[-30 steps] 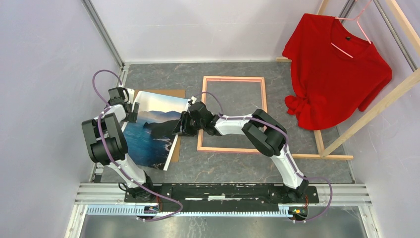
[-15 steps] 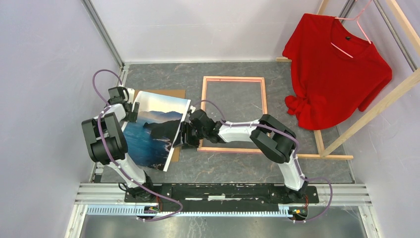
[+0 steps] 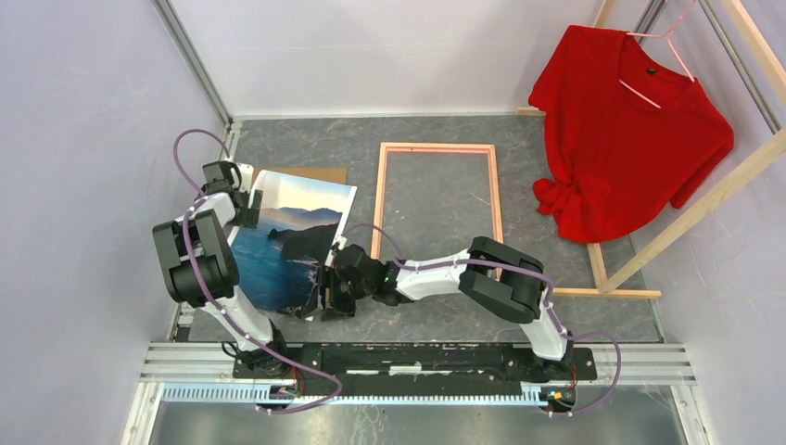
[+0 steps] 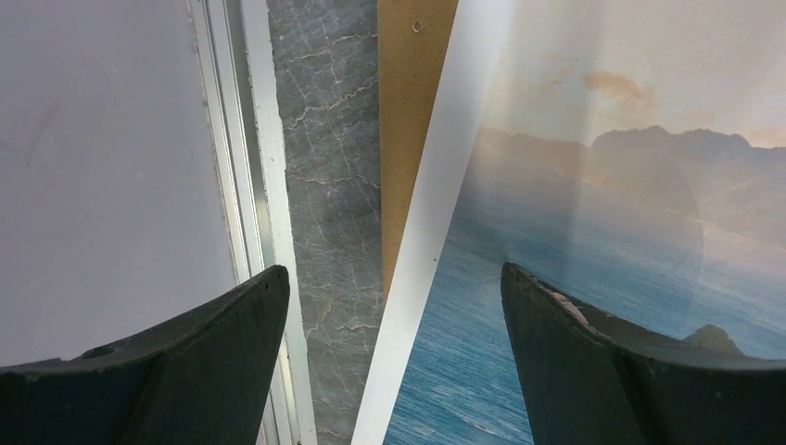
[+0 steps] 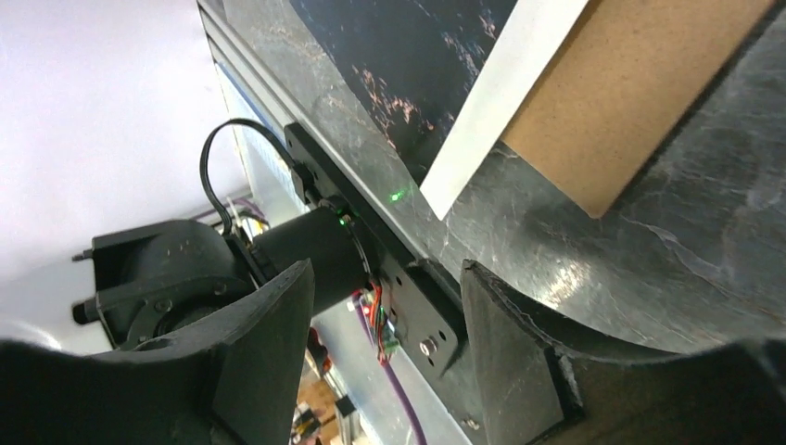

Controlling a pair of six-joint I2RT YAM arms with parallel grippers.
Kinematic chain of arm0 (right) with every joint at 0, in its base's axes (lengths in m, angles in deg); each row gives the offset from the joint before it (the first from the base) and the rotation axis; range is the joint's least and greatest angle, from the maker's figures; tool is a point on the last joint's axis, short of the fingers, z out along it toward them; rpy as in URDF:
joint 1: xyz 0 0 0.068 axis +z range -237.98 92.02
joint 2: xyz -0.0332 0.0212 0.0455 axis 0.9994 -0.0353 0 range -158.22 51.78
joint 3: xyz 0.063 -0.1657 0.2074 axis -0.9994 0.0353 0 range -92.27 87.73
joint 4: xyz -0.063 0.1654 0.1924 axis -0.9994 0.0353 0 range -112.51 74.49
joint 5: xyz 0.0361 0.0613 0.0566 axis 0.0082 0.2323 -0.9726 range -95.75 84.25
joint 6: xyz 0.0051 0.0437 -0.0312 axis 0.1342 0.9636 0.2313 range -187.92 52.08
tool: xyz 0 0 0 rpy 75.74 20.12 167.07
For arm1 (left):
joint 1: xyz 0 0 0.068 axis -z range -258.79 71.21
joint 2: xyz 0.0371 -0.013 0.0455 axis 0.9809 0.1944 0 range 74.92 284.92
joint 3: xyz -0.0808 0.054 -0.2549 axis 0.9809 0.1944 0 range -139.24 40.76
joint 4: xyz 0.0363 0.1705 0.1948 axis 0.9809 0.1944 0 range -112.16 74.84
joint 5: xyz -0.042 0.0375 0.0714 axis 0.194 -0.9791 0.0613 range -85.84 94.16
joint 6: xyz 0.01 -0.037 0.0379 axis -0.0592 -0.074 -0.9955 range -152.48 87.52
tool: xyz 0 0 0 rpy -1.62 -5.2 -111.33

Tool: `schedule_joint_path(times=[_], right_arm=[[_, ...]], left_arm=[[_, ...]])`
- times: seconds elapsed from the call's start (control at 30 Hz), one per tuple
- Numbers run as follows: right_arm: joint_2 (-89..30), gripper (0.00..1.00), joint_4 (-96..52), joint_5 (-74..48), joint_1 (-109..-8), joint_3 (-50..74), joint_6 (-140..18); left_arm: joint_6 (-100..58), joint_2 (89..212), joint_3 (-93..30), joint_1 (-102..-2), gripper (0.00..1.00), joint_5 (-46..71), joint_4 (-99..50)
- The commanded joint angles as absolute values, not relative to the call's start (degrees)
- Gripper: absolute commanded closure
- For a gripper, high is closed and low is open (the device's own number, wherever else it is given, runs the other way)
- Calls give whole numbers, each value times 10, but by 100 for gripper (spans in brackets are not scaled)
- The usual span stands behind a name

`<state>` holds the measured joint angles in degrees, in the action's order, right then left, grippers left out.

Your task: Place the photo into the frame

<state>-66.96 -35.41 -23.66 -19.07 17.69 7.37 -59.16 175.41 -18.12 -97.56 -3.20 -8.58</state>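
The photo (image 3: 289, 243), dark blue mountains and water under a pale sky, lies at the left on a brown backing board (image 3: 323, 172). The pink frame (image 3: 436, 147) lies face down and empty right of it. My left gripper (image 3: 254, 208) is open at the photo's far-left edge. In the left wrist view the photo's (image 4: 602, 232) white border runs between the fingers, one finger over the print, the other by the wall rail; the left gripper (image 4: 394, 306) holds nothing. My right gripper (image 3: 326, 295) is open by the photo's near-right corner (image 5: 463, 139), nothing between its fingers (image 5: 269, 352).
A red shirt (image 3: 630, 130) hangs on a wooden rack (image 3: 704, 199) at the right, its base bar by the frame's right side. A wall rail (image 4: 259, 167) runs close along the left. The arms' mounting rail (image 3: 417, 357) crosses the near edge.
The right gripper has slid along the photo's right edge from its middle to the near corner, its jaws widening. The left gripper has stayed put.
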Motion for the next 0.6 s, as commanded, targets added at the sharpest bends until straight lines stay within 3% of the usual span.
schedule_joint_path(times=[0.0, 0.57], right_arm=[[-689, 34, -360, -157, -172, 144, 110], [-727, 40, -449, -31, -148, 166, 142]], left_arm=[[-597, 1771, -157, -965, 9, 13, 1], [-608, 1765, -158, -965, 9, 18, 7]])
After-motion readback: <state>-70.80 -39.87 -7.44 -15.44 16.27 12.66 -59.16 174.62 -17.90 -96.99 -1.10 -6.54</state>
